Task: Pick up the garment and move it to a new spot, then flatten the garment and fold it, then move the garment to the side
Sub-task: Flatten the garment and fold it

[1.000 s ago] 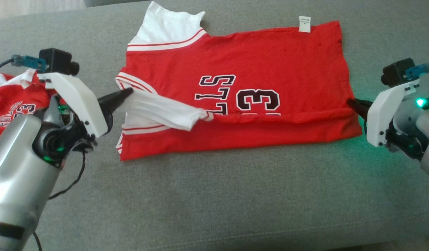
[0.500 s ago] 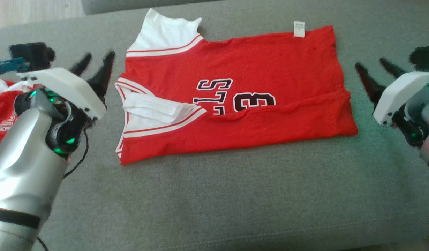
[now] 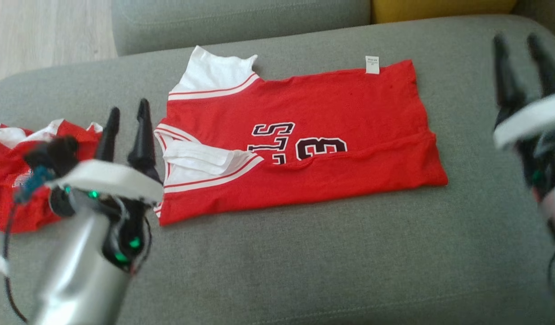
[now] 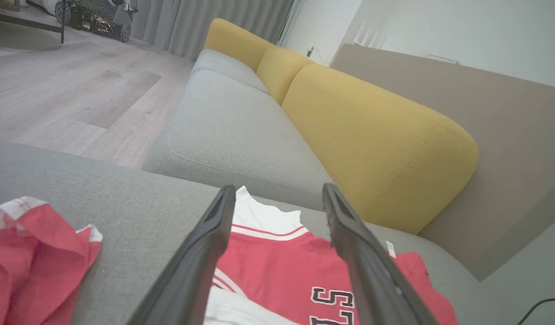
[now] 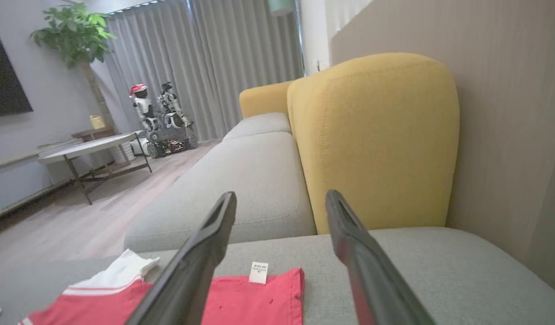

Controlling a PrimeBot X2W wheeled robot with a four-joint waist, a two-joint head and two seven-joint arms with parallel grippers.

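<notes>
One garment [image 3: 300,135] is laid flat on the grey sofa seat [image 3: 304,262], towards the far side and roughly midway between left and right. It is a red jersey with dark, white-edged lettering. Its near long edge is turned up over the body, so that the lower part of the lettering is covered. Two white sleeves are counted on it: one spread out at the far left corner [image 3: 214,72], one folded in over the red body at the left end [image 3: 205,158]. One small white label [image 3: 372,64] is seen at the far edge, towards the right.

A second garment [image 3: 16,180] – also red and white, but crumpled – is left at the far left of the seat, apart from the first.

Two tools are in view. The left tool [image 3: 128,107] is held just left of the jersey's left end, between the two garments; its two fingers are spread wide and nothing is held between them. The cloth is not touched. The right tool [image 3: 515,38], blurred in the head view, is held well to the right of the jersey – fingers likewise parted, nothing gripped.

Three yellow back cushions [image 4: 376,144] are counted behind the seat in the left wrist view.
</notes>
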